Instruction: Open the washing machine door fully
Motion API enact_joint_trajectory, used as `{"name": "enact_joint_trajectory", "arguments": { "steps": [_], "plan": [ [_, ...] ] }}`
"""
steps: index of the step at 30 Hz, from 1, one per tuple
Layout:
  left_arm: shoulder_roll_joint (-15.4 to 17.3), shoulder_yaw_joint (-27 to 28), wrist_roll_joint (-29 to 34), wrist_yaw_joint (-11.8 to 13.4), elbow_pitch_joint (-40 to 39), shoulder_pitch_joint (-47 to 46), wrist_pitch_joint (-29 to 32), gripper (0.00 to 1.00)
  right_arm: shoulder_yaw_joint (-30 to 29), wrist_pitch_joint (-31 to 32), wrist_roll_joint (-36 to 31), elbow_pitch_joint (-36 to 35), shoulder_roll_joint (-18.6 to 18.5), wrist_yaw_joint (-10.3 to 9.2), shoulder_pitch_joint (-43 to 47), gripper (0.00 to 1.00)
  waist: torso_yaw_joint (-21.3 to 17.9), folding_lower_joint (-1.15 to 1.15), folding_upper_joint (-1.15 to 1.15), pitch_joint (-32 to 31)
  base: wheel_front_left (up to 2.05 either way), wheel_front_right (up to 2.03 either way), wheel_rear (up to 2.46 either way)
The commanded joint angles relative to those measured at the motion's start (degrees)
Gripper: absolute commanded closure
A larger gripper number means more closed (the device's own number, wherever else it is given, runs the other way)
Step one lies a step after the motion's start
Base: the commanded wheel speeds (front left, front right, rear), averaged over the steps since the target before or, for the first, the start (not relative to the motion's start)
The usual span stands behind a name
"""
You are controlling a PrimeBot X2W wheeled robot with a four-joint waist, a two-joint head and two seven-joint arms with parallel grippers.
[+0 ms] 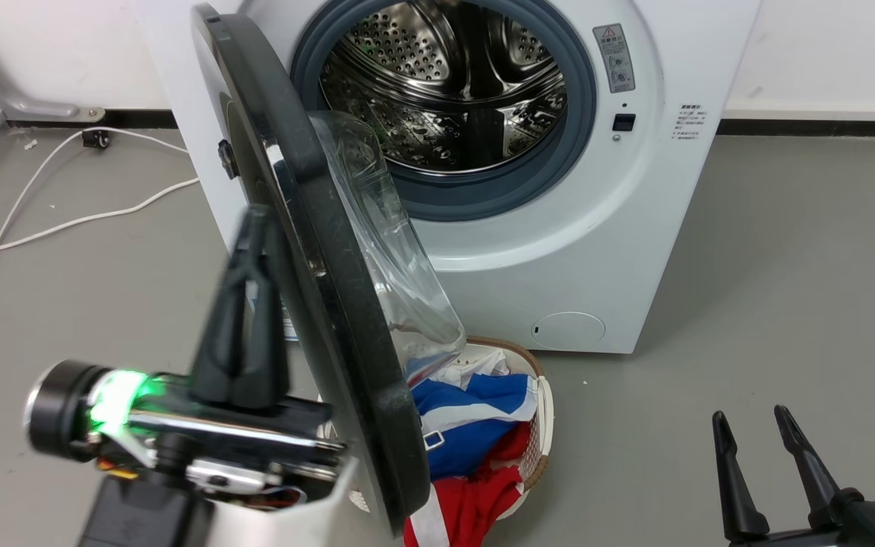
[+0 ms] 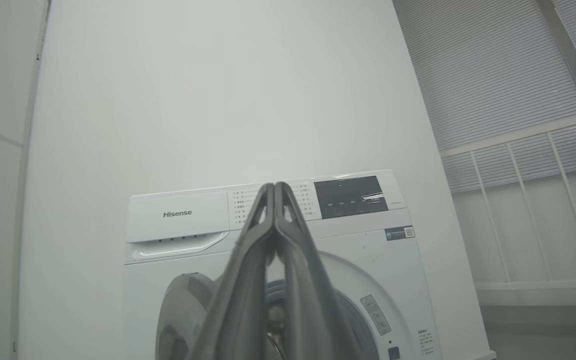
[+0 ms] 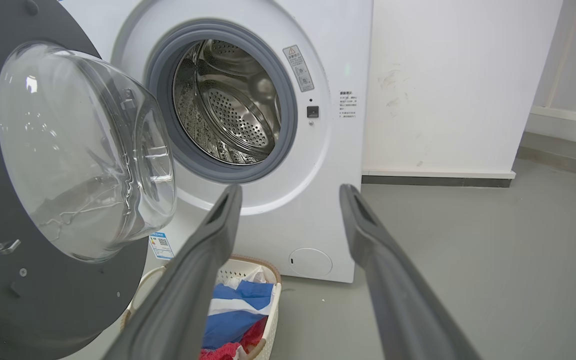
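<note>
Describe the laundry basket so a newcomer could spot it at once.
Start at the white washing machine. On the floor before it, beside the open washing machine door, stands the laundry basket. It alone is a white perforated tub, brown-rimmed, stuffed with blue, white and red cloth.

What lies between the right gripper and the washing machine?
Only bare grey floor, per the head view, separates the right gripper from the washing machine; the laundry basket sits further left.
</note>
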Motion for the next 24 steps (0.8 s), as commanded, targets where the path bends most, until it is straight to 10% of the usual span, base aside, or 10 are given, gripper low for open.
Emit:
{"name": "enact_joint_trajectory", "arguments": {
  "steps": [1, 24],
  "plan": [
    [0.20, -1.45, 0.32, -0.76, -0.55, -0.98, -0.12, 1.00, 0.10, -0.12, 0.29, 0.03, 0.15, -0.01, 0.67, 0.00, -0.01, 0.00, 0.00, -0.06, 0.00, 0.00, 0.00],
    [2.51, -22.58, 0.20, -6.21, 15.09, 4.29, -0.12, 1.00, 0.50, -0.12, -0.43, 0.68, 0.15, -0.01, 0.43, 0.00, 0.47, 0.00, 0.00, 0.89, 0.00, 0.00, 0.00]
  ]
}}
